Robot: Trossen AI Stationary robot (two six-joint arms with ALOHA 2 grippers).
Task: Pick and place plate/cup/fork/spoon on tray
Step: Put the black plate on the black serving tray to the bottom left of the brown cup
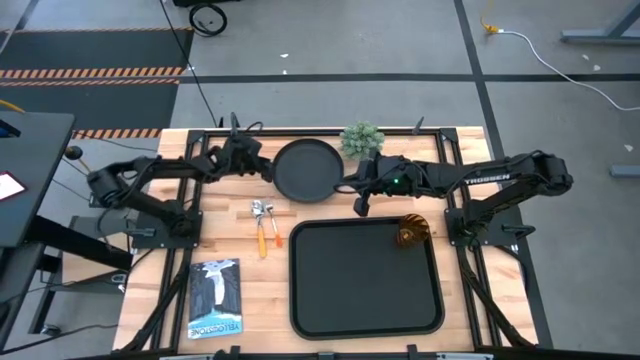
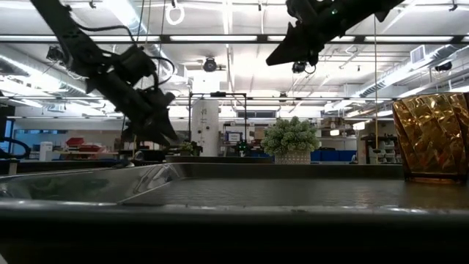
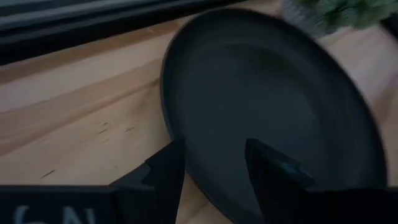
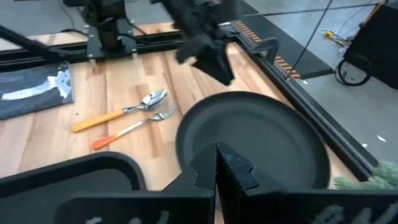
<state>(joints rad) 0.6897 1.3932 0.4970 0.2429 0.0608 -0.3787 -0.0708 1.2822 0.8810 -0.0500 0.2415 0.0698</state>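
Observation:
The round black plate (image 1: pixel 305 168) lies flat on the table at the far middle, and also shows in the left wrist view (image 3: pixel 261 99) and the right wrist view (image 4: pixel 255 140). My left gripper (image 1: pixel 268 170) is open, with one finger outside and one over the inside of the plate's left rim (image 3: pixel 171 124). My right gripper (image 1: pixel 359 203) is shut and empty, raised above the plate's right near side (image 2: pixel 282 57). The amber cup (image 1: pixel 412 232) stands in the far right corner of the black tray (image 1: pixel 300 300). The spoon (image 4: pixel 121 112) and the fork (image 4: pixel 134 127) lie side by side on the wood to the tray's left.
A green spiky plant ball (image 1: pixel 362 138) stands just behind the plate's right side. A booklet (image 1: pixel 215 297) lies at the near left. Black frame rails (image 1: pixel 200 135) run along the table's far edge and sides.

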